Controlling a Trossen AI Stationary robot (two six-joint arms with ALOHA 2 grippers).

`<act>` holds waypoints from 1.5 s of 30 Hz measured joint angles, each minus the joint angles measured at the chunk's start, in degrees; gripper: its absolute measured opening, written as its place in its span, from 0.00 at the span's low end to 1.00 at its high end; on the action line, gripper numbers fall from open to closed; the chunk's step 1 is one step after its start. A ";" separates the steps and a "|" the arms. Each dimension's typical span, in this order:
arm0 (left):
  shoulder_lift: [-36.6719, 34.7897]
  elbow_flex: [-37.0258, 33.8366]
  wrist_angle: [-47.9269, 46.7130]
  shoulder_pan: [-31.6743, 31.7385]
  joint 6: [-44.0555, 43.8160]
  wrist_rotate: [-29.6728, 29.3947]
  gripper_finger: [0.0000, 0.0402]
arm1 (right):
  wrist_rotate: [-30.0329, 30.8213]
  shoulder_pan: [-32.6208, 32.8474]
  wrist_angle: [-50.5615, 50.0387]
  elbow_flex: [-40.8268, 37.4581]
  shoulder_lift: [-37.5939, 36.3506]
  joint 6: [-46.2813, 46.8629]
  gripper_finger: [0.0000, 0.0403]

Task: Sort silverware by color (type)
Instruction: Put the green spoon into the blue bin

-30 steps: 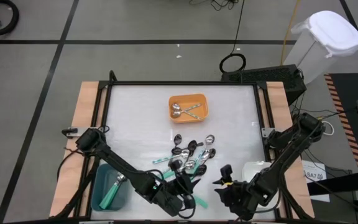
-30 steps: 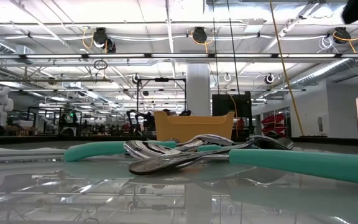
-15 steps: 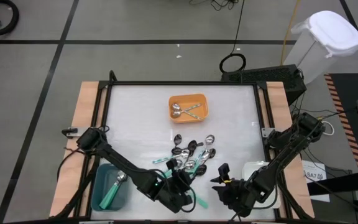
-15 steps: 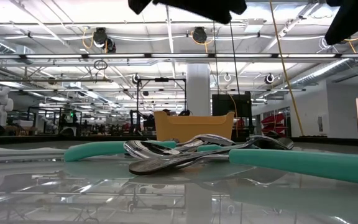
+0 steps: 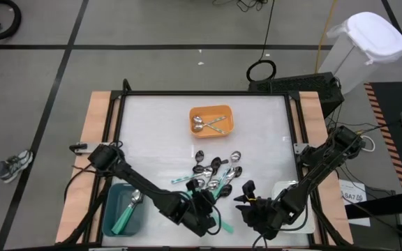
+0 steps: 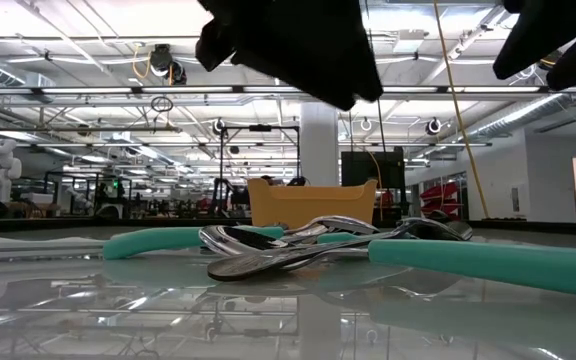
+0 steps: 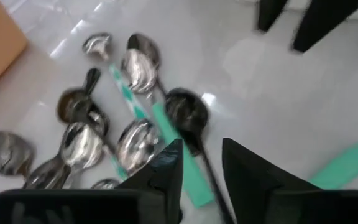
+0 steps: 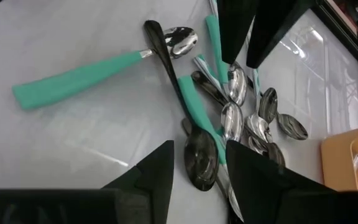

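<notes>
From above, the silverware (image 5: 215, 174) lies heaped at the table's middle, toward the near edge; two silver spoons (image 5: 204, 124) sit in the orange tray (image 5: 212, 120), and a teal-handled spoon (image 5: 125, 213) lies in the teal tray (image 5: 123, 209); the left gripper (image 5: 202, 210) hangs at the heap's near end, the right gripper (image 5: 250, 203) just beside it. At table height, the heap (image 6: 308, 245) lies before the orange tray (image 6: 313, 203). In the left wrist view, the left gripper (image 7: 201, 163) stands slightly parted, empty, over a black spoon (image 7: 189, 118). In the right wrist view, the right gripper (image 8: 199, 163) is parted, empty, above the same black spoon (image 8: 201, 155).
</notes>
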 joint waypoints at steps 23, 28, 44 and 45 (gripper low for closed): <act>0.15 -0.07 -16.14 1.54 -5.48 7.90 0.48 | -0.15 0.02 -0.63 0.00 0.00 -1.25 0.35; 0.50 -0.07 -18.59 0.71 -6.20 8.87 0.48 | -0.13 0.02 -1.01 0.00 0.00 -1.42 0.35; 1.92 -0.09 -24.66 3.05 7.33 10.39 0.48 | -0.11 0.04 -1.84 0.00 0.00 -1.84 0.35; 1.92 -0.09 -24.81 3.50 8.13 10.39 0.48 | -0.13 0.04 -1.99 0.00 0.00 -1.84 0.35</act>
